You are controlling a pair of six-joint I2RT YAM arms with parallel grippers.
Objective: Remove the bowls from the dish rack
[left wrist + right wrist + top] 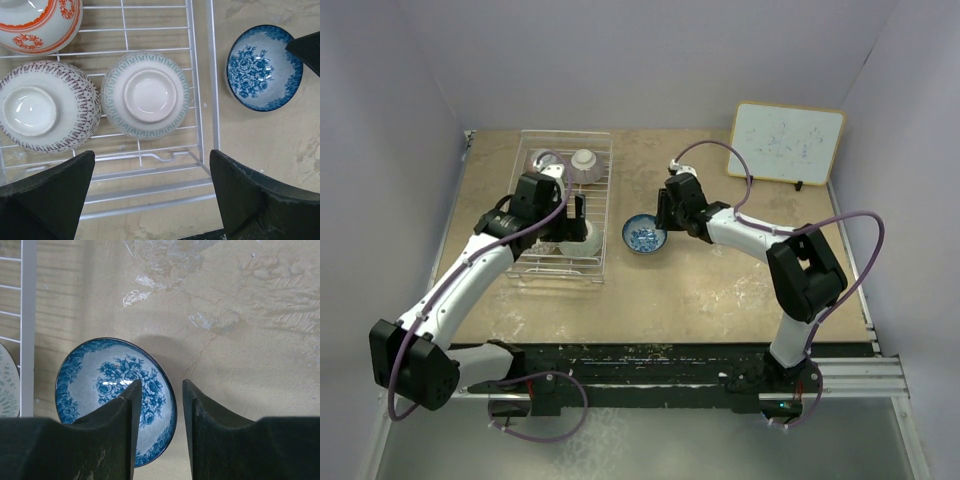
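The dish rack [597,190] stands at the back left of the table. In the left wrist view, three bowls lie upside down in the dish rack [202,100]: a red-orange one [40,20], a grey-patterned one [47,112] and a pale green one [145,95]. Two more bowls [542,160] [585,164] sit at the rack's far end. A blue bowl [644,236] stands upright on the table just right of the rack. My left gripper [150,200] is open and empty above the rack's near right corner. My right gripper [159,405] is partly open, its fingers either side of the blue bowl's [110,385] right rim.
A white framed board [787,143] leans at the back right. Pale walls close in the table on the left, back and right. The rack's right edge [27,315] lies close to the blue bowl.
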